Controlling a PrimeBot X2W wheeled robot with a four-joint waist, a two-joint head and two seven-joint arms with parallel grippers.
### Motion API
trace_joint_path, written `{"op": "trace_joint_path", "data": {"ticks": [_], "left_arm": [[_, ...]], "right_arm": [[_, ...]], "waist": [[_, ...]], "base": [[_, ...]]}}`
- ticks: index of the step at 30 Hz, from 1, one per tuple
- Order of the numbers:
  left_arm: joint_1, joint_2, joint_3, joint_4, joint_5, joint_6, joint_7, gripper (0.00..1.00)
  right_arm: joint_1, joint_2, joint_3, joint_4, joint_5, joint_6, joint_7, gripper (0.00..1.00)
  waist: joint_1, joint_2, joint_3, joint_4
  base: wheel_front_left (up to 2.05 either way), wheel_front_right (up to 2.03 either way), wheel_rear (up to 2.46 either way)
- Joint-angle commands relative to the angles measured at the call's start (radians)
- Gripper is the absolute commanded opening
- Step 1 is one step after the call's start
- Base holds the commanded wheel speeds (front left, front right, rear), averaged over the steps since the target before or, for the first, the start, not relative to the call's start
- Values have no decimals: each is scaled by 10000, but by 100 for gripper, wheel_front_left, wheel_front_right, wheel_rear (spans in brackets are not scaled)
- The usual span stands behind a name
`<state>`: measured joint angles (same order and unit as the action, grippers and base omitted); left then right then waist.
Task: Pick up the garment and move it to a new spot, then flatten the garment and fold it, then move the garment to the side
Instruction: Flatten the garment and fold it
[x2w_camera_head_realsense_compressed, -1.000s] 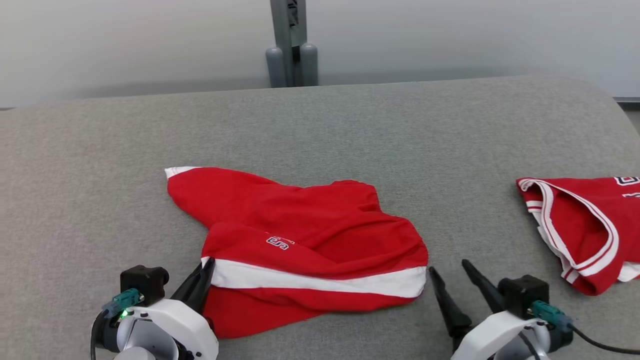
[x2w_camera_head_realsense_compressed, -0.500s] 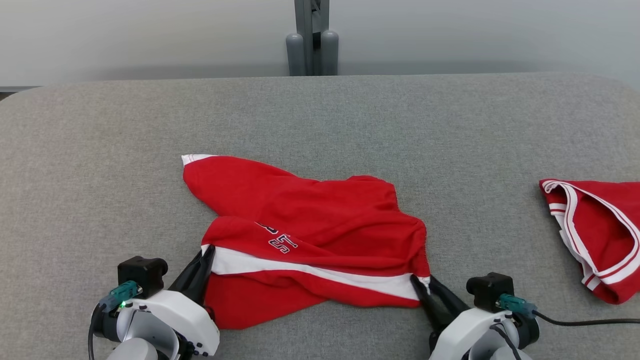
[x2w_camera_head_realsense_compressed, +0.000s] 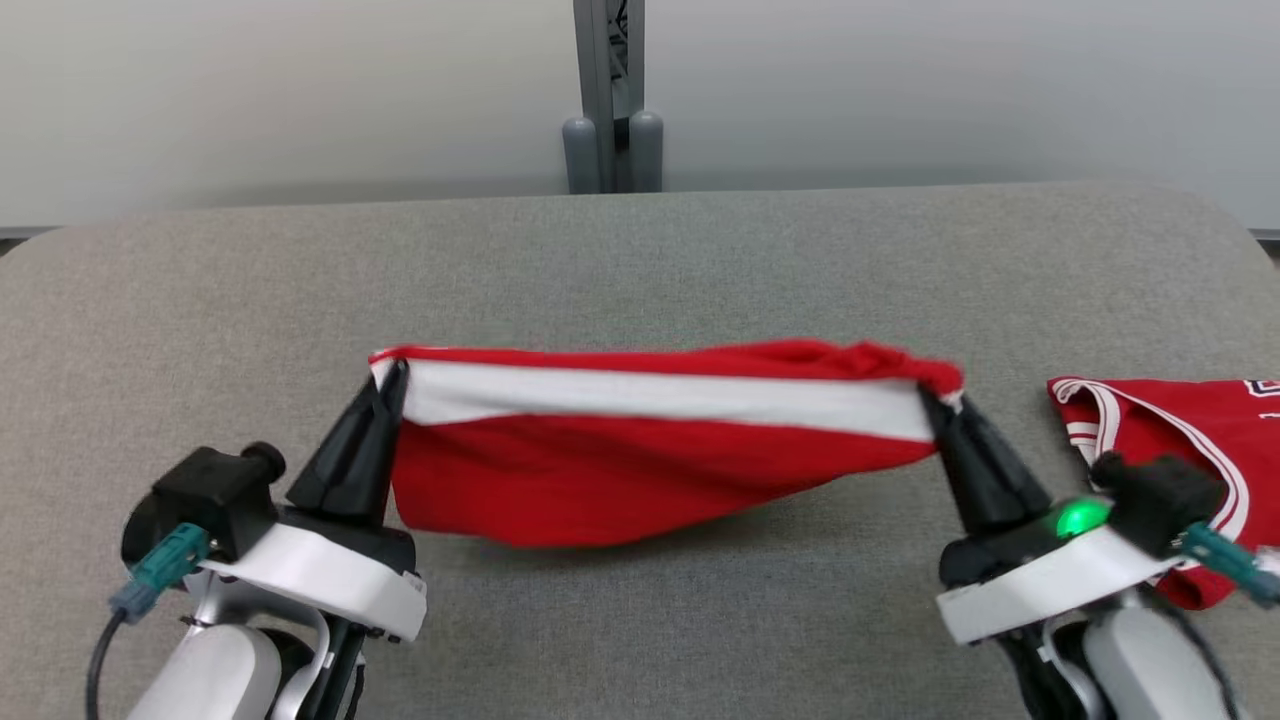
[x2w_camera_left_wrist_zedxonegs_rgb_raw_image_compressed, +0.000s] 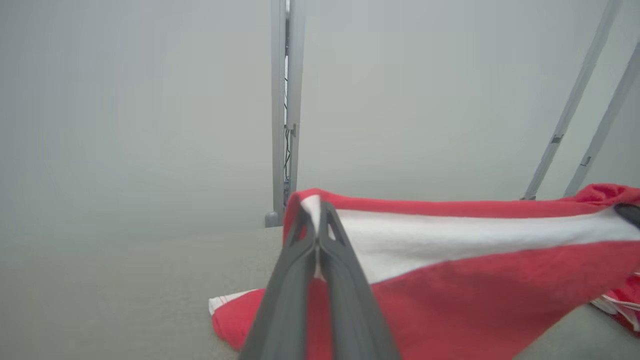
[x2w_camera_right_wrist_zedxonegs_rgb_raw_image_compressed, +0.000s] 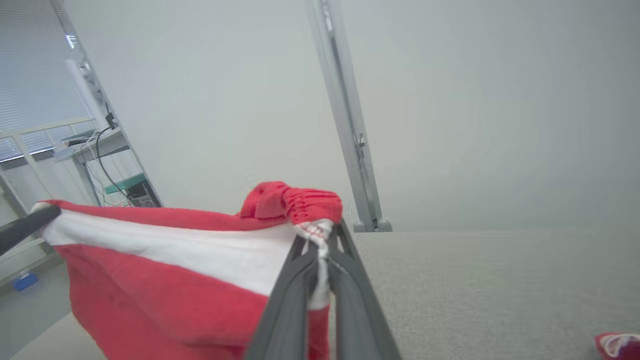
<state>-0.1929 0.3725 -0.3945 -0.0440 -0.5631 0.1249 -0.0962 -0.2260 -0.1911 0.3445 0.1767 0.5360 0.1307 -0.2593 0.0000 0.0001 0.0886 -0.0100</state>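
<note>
Left pincer (x2w_camera_head_realsense_compressed: 393, 378): closed on the left end of the white band of the red garment (x2w_camera_head_realsense_compressed: 620, 480), with the fingers pressed together.
Right pincer (x2w_camera_head_realsense_compressed: 932, 402): closed on the right end of the band, where red cloth is bunched above the fingertips.
Garment: held up between the two pincers. The band is stretched taut and nearly level, and the rest hangs below. In the left wrist view its lowest part seems to rest on the desk (x2w_camera_head_realsense_compressed: 700, 260).
Second garment (x2w_camera_head_realsense_compressed: 1190, 440): red with white trim, laid on the desk just beyond the right pincer, apart from the held one.
Step in hand: judged to be the pick-up and carry to a new spot. Flattening and folding are not yet done.
Next move: both ends should be carried together at equal spacing so the band is kept taut, and the cloth laid down clear of the second garment.
</note>
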Motion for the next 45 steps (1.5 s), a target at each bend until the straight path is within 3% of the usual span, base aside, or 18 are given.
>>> {"op": "trace_joint_path", "data": {"ticks": [1, 12, 18, 23, 27, 34, 35, 40, 45], "left_arm": [[-33, 83, 67, -182, 75, 82, 17, 0], [-468, 924, 503, -4054, 1634, 1411, 624, 0], [-672, 1068, 425, -5459, 2147, 1708, 1089, 0], [-987, 1095, 441, -5633, 2165, 1697, 1304, 0], [-1555, 1020, 561, -5030, 1849, 1445, 1208, 0], [-4080, 615, 526, -1998, 1028, 304, 1146, 0], [-4080, 615, 526, -1998, 1028, 304, 1146, 0], [-6985, -4, 277, 1077, 895, -551, 1129, 0], [-9620, -629, 215, 4460, 963, -1163, 586, 0]], "right_arm": [[115, -65, -97, -233, -11, 3, 21, 0], [568, 144, -1635, -4583, -886, 3, 1589, 0], [887, 463, -1992, -5707, -1189, 3, 2281, 0], [646, 533, -2072, -5840, -1291, 3, 2485, 0], [-118, 302, -2031, -5237, -1557, 3, 2391, 0], [-2948, -312, -1453, -2804, -1317, 3, 1964, 0], [-2948, -312, -1453, -2804, -1317, 3, 1964, 0], [-5879, -692, -690, -341, -934, 4, 1356, 0], [-8554, -464, 139, 2713, -161, 1, 542, 0]], "waist": [[0, -1, -82, -43], [0, -1, -561, -104], [0, -1, -562, -86], [0, -1, -350, -108], [0, -1, -34, -131], [0, -1, 1032, 5], [0, -1, 1032, 5], [0, -1, 2053, 198], [0, -1, 2665, 218]], "base": [[0, 0, 0], [0, 0, 0], [0, 0, 0], [0, 0, 0], [0, 0, 0], [0, 0, 0], [0, 0, 0], [0, 0, 0], [0, 0, 0]]}}
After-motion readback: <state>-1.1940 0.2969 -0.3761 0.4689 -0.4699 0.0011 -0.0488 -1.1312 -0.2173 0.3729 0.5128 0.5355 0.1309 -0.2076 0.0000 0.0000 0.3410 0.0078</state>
